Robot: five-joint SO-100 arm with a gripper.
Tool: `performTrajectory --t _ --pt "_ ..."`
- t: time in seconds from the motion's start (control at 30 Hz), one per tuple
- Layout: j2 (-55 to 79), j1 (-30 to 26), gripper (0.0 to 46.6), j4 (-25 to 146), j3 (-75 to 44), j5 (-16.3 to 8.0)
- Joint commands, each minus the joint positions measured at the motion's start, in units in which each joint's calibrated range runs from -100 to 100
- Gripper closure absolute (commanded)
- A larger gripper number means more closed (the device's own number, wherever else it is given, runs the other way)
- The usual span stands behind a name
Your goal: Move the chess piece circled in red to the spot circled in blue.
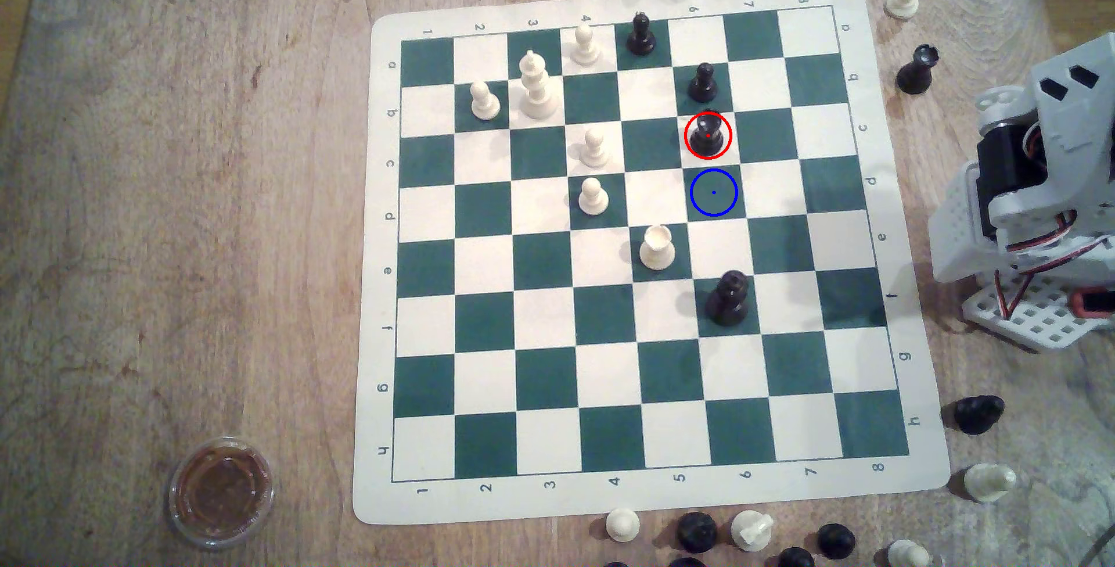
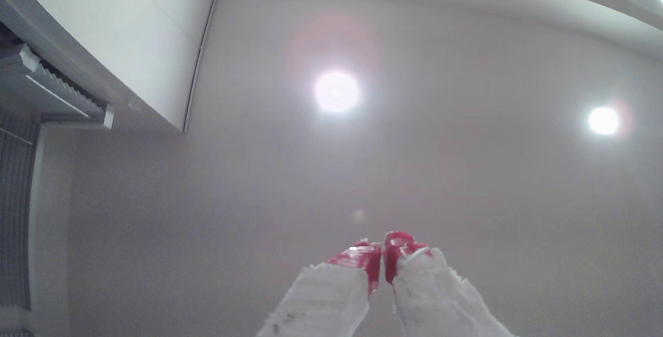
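The chess piece circled in red [image 1: 707, 135] is a stout black piece with a flat rimmed top, standing on a white square of the green and white board [image 1: 651, 494]. The spot circled in blue [image 1: 714, 192] is the bare dark green square right below it in the exterior view. The arm [image 1: 1038, 193] sits folded off the board at the exterior view's right edge. In the wrist view my gripper [image 2: 382, 247] points up at the ceiling, its red-tipped white fingers [image 2: 358, 256] pressed together with nothing between them.
Black pawns [image 1: 703, 83] [image 1: 641, 35] stand above the circled piece, a taller black piece [image 1: 729, 298] and a white rook [image 1: 656, 247] below the blue spot. White pieces [image 1: 534, 87] occupy the board's left half. Captured pieces line the board's edges. A lidded cup [image 1: 221, 491] sits bottom left.
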Motion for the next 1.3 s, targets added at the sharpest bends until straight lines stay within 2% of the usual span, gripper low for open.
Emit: performTrajectory --t 0.0,0.2,0.33,0.4,0.47,0.67,0.87,0.9,0.93,0.97,1.03,1.07,1.23,1.27 --pt "0.1 4.3 46.4 3.8 1.1 0.1" --pt "0.1 5.9 46.4 29.4 -7.0 0.1" --pt "0.0 9.4 46.4 54.1 -18.3 0.0" --pt "0.0 10.9 46.4 71.9 -25.8 -0.1" --pt "0.0 11.3 46.4 81.6 -29.6 -0.2" --pt "3.2 18.0 46.4 111.1 -40.8 -0.3" --pt "7.0 20.1 46.4 134.1 -48.1 -0.3" --pt "6.8 20.6 46.4 137.2 -48.4 -1.2" --pt "6.4 21.0 46.4 139.2 -48.4 -3.6" --pt "5.2 22.1 42.5 142.0 -47.1 -10.2" --pt "5.4 22.7 41.6 145.0 -46.9 -10.3" --pt "5.7 22.8 42.8 145.8 -46.7 -10.5" --pt "14.4 23.1 42.7 165.5 -54.3 -11.4" --pt "15.8 22.3 41.7 168.3 -54.9 -12.4"
